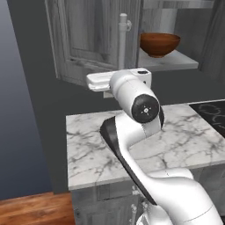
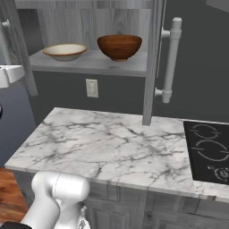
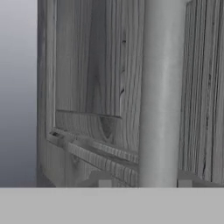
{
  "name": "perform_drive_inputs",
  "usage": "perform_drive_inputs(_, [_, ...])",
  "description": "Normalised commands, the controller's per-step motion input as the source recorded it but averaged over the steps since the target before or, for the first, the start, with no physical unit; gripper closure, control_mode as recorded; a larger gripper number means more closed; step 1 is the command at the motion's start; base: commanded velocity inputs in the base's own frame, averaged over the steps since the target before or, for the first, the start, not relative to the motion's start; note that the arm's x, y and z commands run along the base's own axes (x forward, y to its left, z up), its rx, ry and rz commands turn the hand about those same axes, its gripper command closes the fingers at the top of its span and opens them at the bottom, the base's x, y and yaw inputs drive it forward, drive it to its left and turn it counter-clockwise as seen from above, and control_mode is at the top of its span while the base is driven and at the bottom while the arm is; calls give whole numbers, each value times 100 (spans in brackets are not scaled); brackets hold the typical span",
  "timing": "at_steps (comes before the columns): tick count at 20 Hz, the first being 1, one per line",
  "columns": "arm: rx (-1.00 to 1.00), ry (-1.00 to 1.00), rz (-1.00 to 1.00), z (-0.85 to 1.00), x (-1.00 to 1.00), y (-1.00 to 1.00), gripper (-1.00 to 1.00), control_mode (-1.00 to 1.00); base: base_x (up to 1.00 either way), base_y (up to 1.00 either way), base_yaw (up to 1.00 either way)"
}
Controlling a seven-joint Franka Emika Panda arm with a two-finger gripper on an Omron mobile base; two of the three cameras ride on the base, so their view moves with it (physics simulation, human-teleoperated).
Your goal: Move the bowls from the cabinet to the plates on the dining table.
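Observation:
The cabinet stands open above the counter. On its shelf sit both bowls, the shallow beige bowl on the left and the reddish-brown wooden bowl to its right. The left door is swung out, its silver bar handle upright. My white hand sits at the lower end of that bar. In the hand view the bar runs between my gripper's two tips, which are open around it. The plates and the dining table are out of view.
Below the cabinet lies a small marble counter with a black stove at its right end. The right cabinet door carries its own bar handle. A wall socket sits under the shelf. Wooden floor shows at the lower left.

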Motion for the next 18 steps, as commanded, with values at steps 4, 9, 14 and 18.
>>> perform_drive_inputs(4, [0,0,0,-19,-19,62,-100,-100,0,0,0])
perform_drive_inputs(9, [3,-1,0,-4,-34,45,-100,-100,0,0,0])
perform_drive_inputs(14, [4,-5,-1,5,-48,-9,-100,-100,0,0,0])
perform_drive_inputs(18, [6,-1,8,17,-44,-35,-100,-100,0,0,0])
